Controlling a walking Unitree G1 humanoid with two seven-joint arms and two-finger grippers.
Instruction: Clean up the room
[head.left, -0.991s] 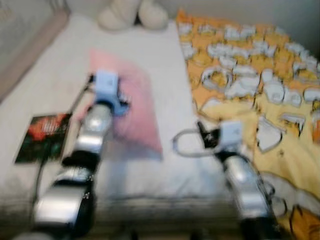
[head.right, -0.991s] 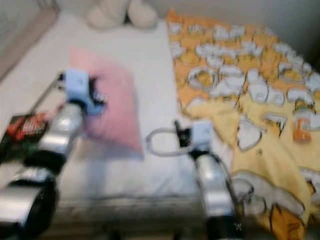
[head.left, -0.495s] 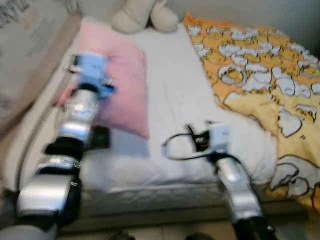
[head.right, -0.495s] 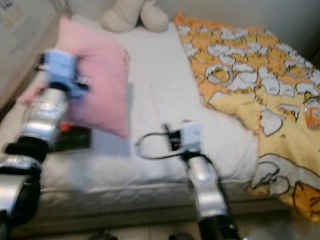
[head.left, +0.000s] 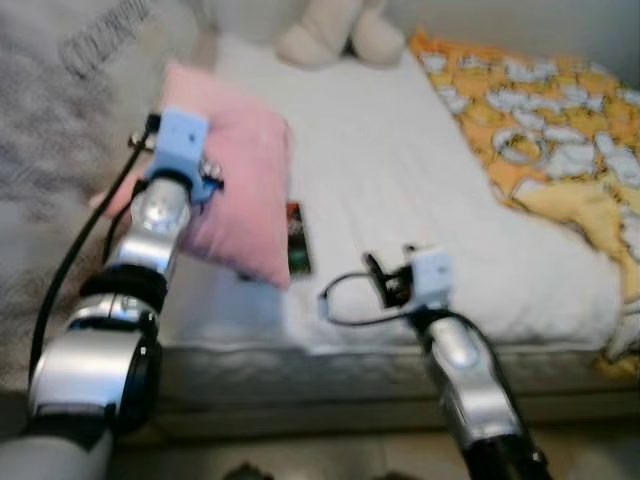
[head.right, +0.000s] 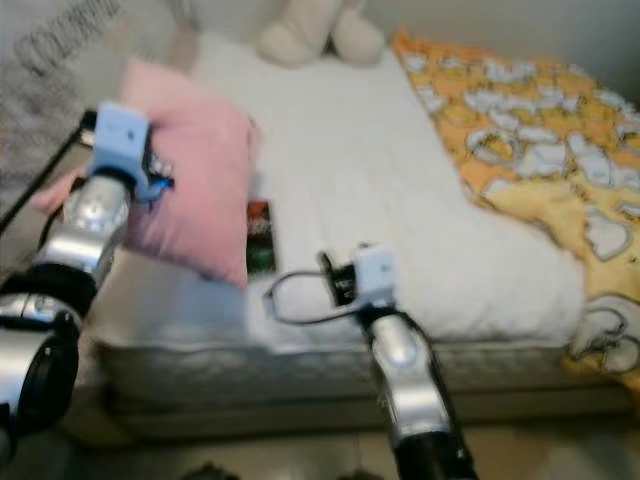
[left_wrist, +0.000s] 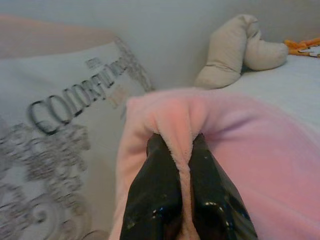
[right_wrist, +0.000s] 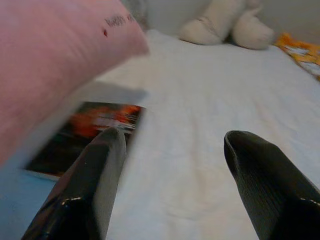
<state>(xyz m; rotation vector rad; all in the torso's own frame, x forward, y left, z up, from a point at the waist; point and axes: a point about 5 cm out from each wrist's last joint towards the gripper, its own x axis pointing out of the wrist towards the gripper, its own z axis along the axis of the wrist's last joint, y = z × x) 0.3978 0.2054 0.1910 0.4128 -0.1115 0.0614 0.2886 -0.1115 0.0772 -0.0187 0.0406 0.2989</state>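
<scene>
1. Black fingers of the right gripper (right_wrist: 170, 190) stand wide apart with nothing between them, hovering over the near edge of the bed (head.left: 400, 200), the chosen landmark here.
2. Pinched between the closed fingers of the left gripper (left_wrist: 184, 165) is a fold of the pink pillow (head.left: 235, 190); the pillow is held up off the bed's left side, hanging tilted from the grip.
3. Just under the pillow's lower edge, a dark book (head.right: 260, 237) with a red and orange cover lies flat on the bed's white sheet, near the front left part of the mattress. In the right wrist view it sits just beyond the left-hand finger (right_wrist: 95, 180).
4. Further across the bed to the right, a yellow and orange blanket (head.left: 560, 150) with a white cartoon print covers the right side and hangs over that edge.
5. At the far end of the bed, a beige plush toy (head.left: 335, 30) rests against the wall.
6. Left of the bed, beside the raised pillow, stands a pale cushion (left_wrist: 55, 130) printed with grey lettering.
</scene>
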